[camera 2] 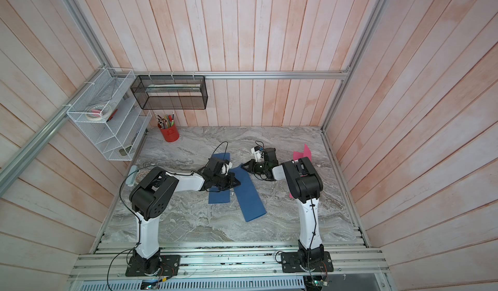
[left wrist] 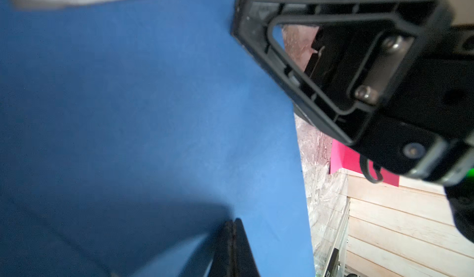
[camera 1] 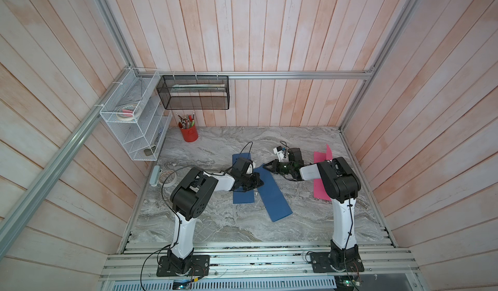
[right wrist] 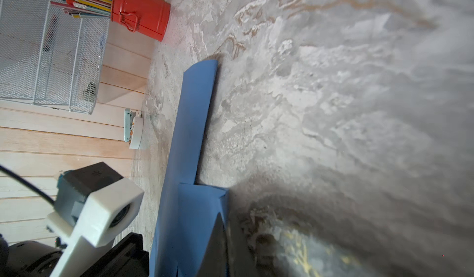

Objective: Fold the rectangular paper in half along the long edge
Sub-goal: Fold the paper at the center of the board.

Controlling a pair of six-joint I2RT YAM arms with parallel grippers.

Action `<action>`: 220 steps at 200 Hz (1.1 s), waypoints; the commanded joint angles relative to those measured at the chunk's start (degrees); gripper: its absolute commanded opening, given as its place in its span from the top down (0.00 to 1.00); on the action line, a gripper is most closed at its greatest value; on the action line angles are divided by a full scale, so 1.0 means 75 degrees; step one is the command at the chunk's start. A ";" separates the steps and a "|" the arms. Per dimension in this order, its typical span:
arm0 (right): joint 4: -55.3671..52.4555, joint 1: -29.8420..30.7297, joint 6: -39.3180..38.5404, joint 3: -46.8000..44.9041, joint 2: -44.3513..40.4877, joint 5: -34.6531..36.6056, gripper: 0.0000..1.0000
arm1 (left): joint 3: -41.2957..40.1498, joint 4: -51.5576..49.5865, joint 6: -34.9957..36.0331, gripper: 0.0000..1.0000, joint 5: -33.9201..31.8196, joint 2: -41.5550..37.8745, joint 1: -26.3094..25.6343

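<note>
Blue paper comes as two pieces on the grey marbled tabletop [camera 1: 215, 222]. A long blue paper strip [camera 1: 275, 195] lies askew near the middle, between the two arms. A second blue paper strip [camera 1: 242, 197] lies straight just beside it, on the left arm's side. One pink paper sheet [camera 1: 320, 158] lies apart on the right arm's side, partly hidden under that arm, with one edge standing up.

Also in view are one red metal pencil tin [camera 1: 189, 134] at the back of the table, one white wire rack [camera 1: 140, 130] and one black mesh basket [camera 1: 194, 92], both hung on the walls.

The long blue paper strip is a dark, matt, narrow rectangle. It lies flat over most of its length in both top views. In the right wrist view, the corner at its far end looks slightly lifted off the marble.

Only the right pincer is at that far end; the left one is at the strip's left long edge, a little nearer the front. The left gripper [camera 1: 259, 183] has its jaws pressed together and sits low on the blue surface. I cannot tell whether any paper is caught between them. The right gripper [camera 1: 265, 165] has its tip at the strip's end edge. Both fingers show, close together, but I cannot tell whether it is open or clamped on the paper
</note>
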 commanded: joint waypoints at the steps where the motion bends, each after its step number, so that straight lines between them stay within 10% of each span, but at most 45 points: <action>1: 0.0070 -0.0160 0.0237 -0.0642 -0.0081 -0.0248 0.74 | -0.0309 -0.0673 0.0110 1.00 -0.0200 0.0503 0.0010; 62: 0.0631 -0.0150 0.0348 -0.1961 -0.0688 -0.0600 0.69 | -0.0381 -0.0629 0.0078 1.00 -0.0176 0.0564 0.0017; 87: 0.0653 -0.0155 0.0272 -0.2202 -0.0702 -0.0515 1.00 | -0.0374 -0.0620 0.0068 1.00 -0.0154 0.0600 0.0010; 135: 0.0896 -0.0154 0.0356 -0.2504 -0.0921 -0.0461 1.00 | -0.0431 -0.0593 0.0055 1.00 -0.0141 0.0643 0.0017; 151: 0.0984 -0.0159 0.0444 -0.2724 -0.1087 -0.0658 0.74 | -0.0425 -0.0607 0.0043 1.00 -0.0135 0.0689 0.0011; 192: 0.1379 -0.0109 0.0693 -0.3674 -0.1719 -0.0853 0.70 | -0.0373 -0.0604 0.0020 1.00 -0.0129 0.0746 0.0013; 206: 0.1376 -0.0043 0.0716 -0.3966 -0.1920 -0.0816 0.74 | -0.0363 -0.0607 0.0014 1.00 -0.0118 0.0740 0.0011; 220: 0.1383 0.0024 0.0705 -0.4252 -0.2084 -0.0756 0.98 | -0.0370 -0.0617 0.0031 1.00 -0.0118 0.0748 0.0021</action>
